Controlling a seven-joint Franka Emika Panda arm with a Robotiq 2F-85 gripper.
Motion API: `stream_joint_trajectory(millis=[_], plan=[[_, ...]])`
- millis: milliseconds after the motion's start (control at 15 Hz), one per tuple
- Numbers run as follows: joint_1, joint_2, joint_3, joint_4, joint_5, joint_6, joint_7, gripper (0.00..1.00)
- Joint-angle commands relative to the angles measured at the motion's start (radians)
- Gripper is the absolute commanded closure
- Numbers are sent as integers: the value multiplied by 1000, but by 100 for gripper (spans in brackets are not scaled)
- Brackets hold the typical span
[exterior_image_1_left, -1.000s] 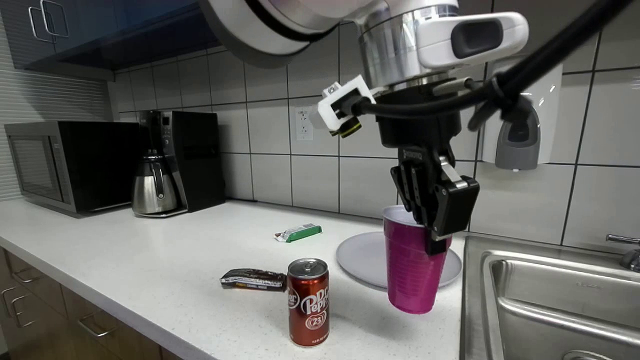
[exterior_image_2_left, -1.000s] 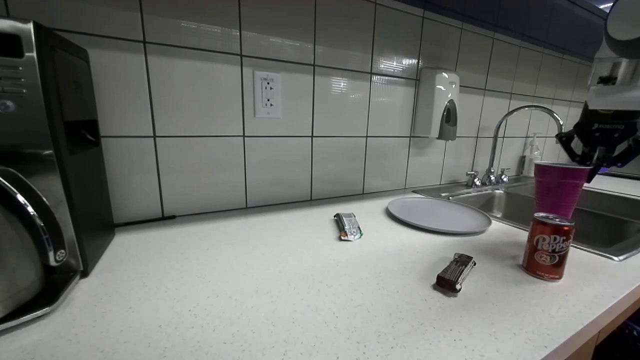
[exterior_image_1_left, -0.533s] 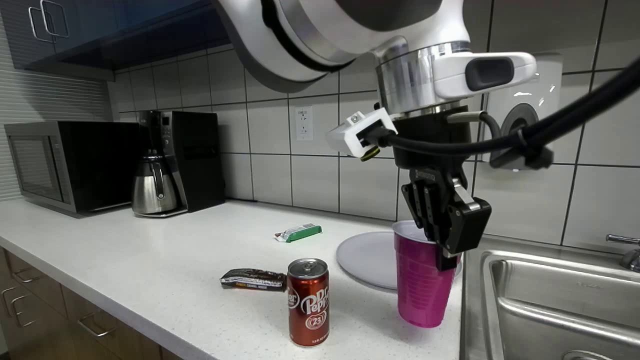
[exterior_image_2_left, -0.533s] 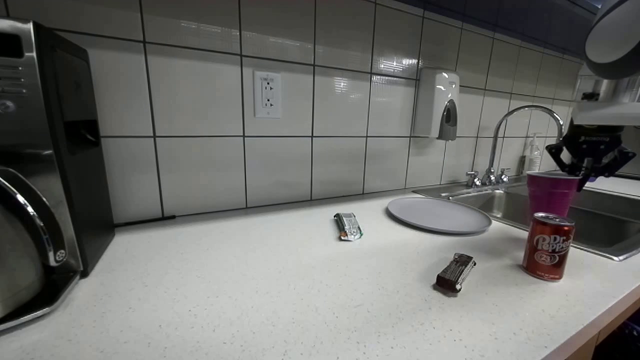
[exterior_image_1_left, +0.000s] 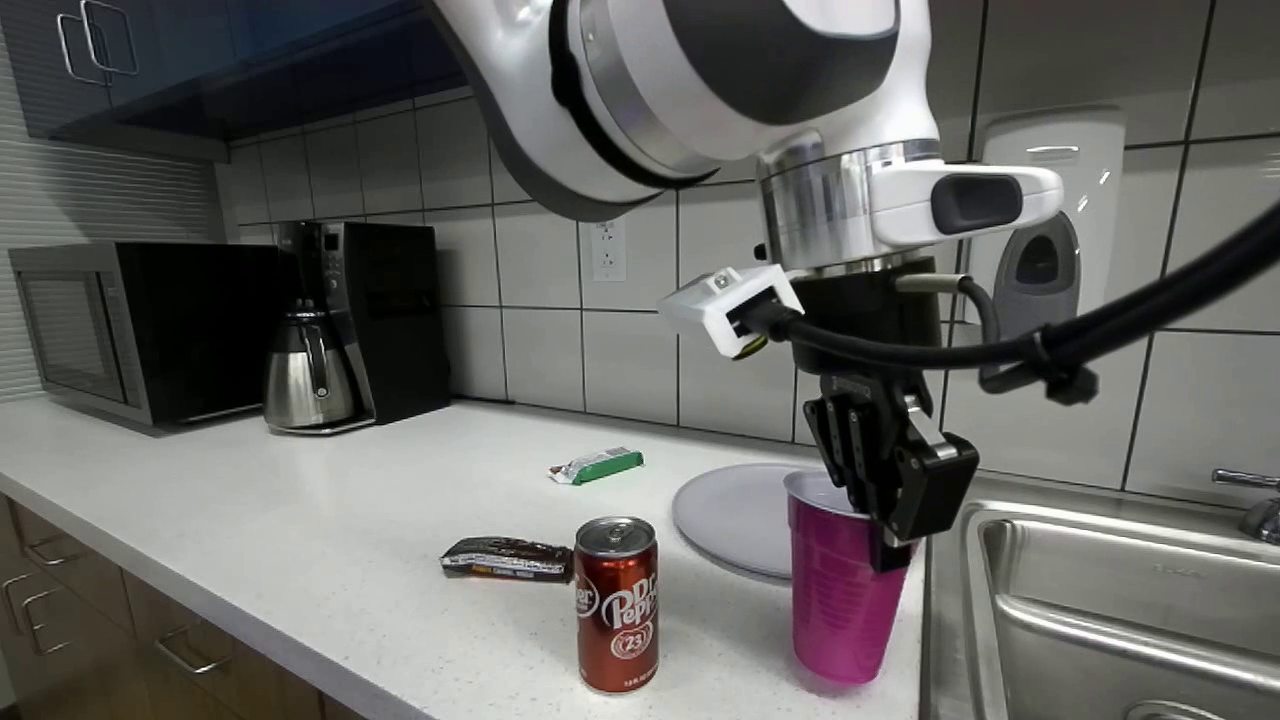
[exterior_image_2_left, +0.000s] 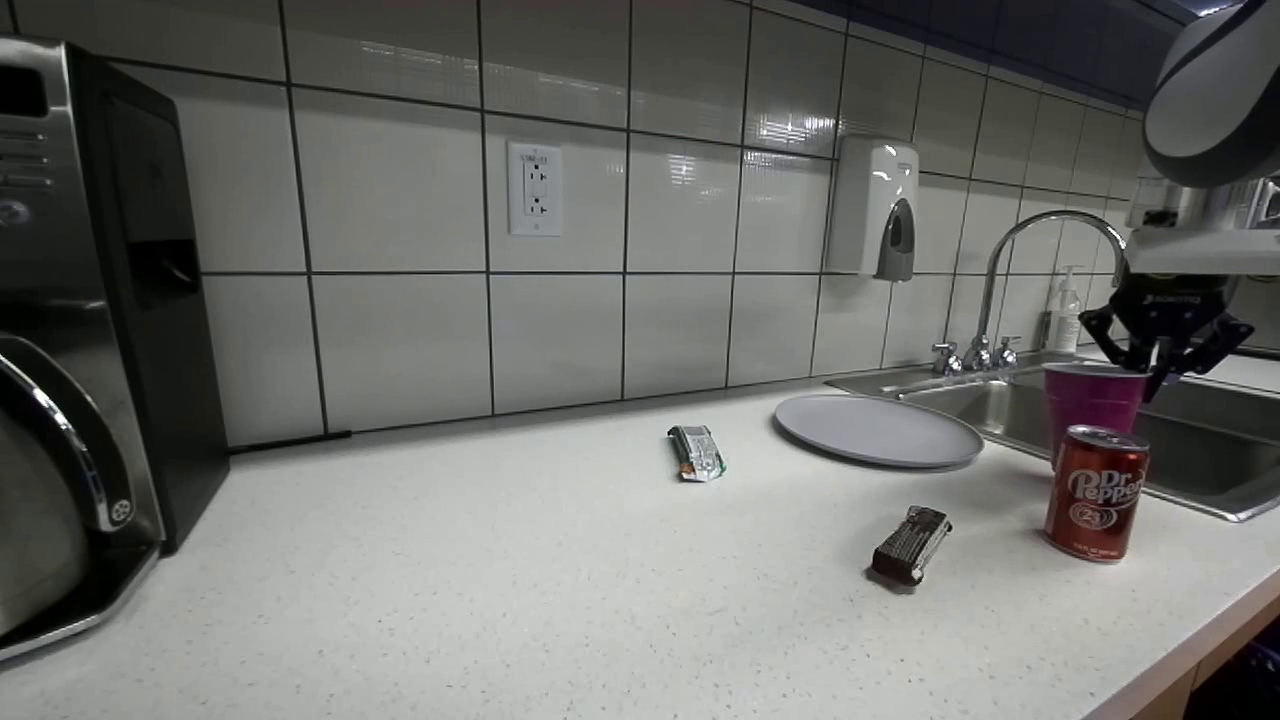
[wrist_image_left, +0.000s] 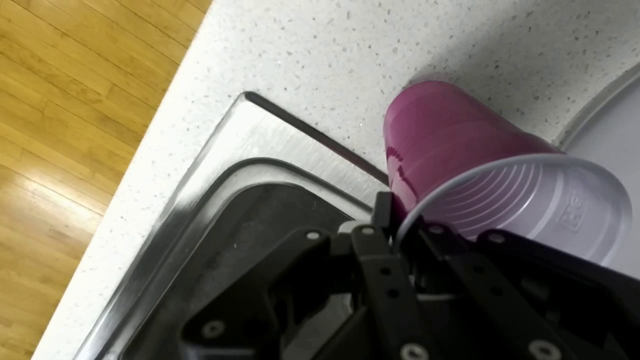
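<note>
My gripper (exterior_image_1_left: 882, 545) is shut on the wall of a magenta plastic cup (exterior_image_1_left: 845, 620) with a pale inside. In the wrist view, one finger of the gripper (wrist_image_left: 397, 225) is outside the cup (wrist_image_left: 450, 130) and the other is inside its rim. The cup is nearly upright, low over the counter beside the sink; I cannot tell whether its base touches. In an exterior view the cup (exterior_image_2_left: 1090, 400) is partly behind a red Dr Pepper can (exterior_image_2_left: 1097, 500). The can (exterior_image_1_left: 617, 620) stands upright. A grey plate (exterior_image_1_left: 735, 515) lies behind the cup.
A steel sink (exterior_image_1_left: 1100, 600) adjoins the cup's side of the counter. A dark wrapped bar (exterior_image_1_left: 508, 558) and a green wrapped bar (exterior_image_1_left: 600, 466) lie on the counter. A coffee maker (exterior_image_1_left: 390, 310) and microwave (exterior_image_1_left: 150, 330) stand farther along. A faucet (exterior_image_2_left: 1050, 218) rises behind the sink.
My gripper has moved down with the cup in it, and the cup's base is now closer to the counter. The can, plate and bars have not moved.
</note>
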Motion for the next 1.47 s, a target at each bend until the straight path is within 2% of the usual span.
stream_joint_trajectory(millis=[0,67,133,200,267,800,1400], plan=[[14,25,-14,25,-19,0,1,99],[16,27,-16,27,-19,-3,1,99],[17,29,-17,29,-27,-3,7,69],[18,29,-18,29,-34,0,13,68],[20,29,-19,30,-33,-1,10,61],[26,-10,-19,20,-51,-7,23,2],[20,-133,11,-14,-111,-30,35,0]])
